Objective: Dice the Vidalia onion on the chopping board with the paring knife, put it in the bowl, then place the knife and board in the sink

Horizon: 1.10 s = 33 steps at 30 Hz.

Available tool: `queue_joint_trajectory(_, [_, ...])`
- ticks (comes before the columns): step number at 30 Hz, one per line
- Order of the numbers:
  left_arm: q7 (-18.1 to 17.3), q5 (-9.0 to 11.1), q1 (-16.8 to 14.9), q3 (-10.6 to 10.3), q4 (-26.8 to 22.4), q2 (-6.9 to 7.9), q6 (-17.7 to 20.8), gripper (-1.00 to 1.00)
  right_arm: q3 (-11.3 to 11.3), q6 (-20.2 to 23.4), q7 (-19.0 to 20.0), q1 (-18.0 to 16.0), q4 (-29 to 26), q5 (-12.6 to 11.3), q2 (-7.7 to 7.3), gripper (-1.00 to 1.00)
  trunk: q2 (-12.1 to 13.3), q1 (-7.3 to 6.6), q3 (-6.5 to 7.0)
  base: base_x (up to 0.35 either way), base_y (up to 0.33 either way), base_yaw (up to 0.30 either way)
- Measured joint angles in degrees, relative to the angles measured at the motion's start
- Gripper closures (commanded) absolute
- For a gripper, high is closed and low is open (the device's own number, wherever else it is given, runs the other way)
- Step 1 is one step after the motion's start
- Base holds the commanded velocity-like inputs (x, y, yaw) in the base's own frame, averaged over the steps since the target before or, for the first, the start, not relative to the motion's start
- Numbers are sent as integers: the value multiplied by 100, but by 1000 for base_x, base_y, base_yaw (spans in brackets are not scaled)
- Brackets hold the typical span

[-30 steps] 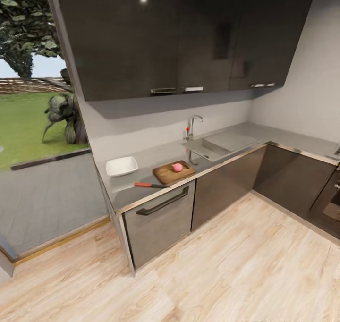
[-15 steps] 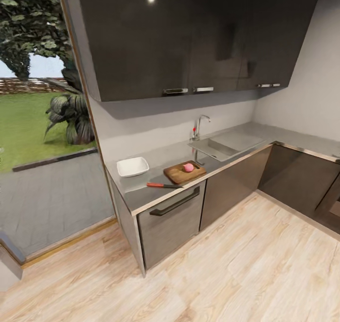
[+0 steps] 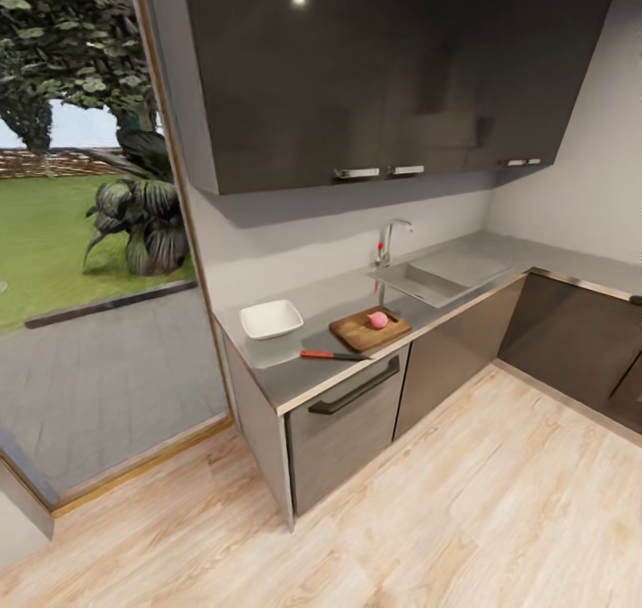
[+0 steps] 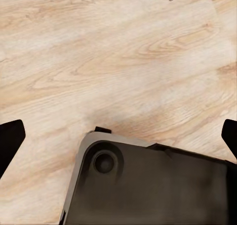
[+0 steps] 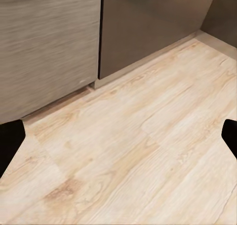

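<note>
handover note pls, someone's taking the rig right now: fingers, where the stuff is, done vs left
Left gripper: open, empty, over wood floor.
Right gripper: open, empty, over floor near the cabinet fronts.
Robot stands off from the countertop, nothing within reach yet.
Onion: whole, on the board. Knife lies on the countertop beside the board. Bowl further along; looks empty. Sink past the board.
Done: nothing yet, onion was already on board.
Left: drive up, take knife, dice, dice into bowl, then knife and board into sink.
</note>
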Motion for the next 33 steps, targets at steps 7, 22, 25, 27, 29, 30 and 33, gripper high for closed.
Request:
queue_joint_trajectory(7, [0,0,0,0,1,0,4,-100,0,0,-1,0,0,-2,2,-100,0,0,26,82,277,-104])
queue_joint_trajectory(22, [0,0,0,0,9,0,3,-100,0,0,3,0,0,0,-1,-100,0,0,82,83,277,-106])
queue_joint_trajectory(25, [0,0,0,0,9,0,5,-100,0,0,4,0,0,-1,-3,-100,0,0,93,85,277,-116])
queue_joint_trajectory(27, [0,0,0,0,9,0,5,-100,0,0,7,0,0,0,-4,-100,0,0,101,85,277,-120])
queue_joint_trajectory(29, [0,0,0,0,9,0,5,-100,0,0,10,0,0,0,-5,-100,0,0,108,85,277,-121])
queue_joint_trajectory(30, [0,0,0,0,9,0,5,-100,0,0,12,0,0,1,-2,-100,0,0,112,85,277,-122])
queue_joint_trajectory(33, [0,0,0,0,9,0,4,-100,0,0,8,0,0,1,0,-100,0,0,124,85,277,-126])
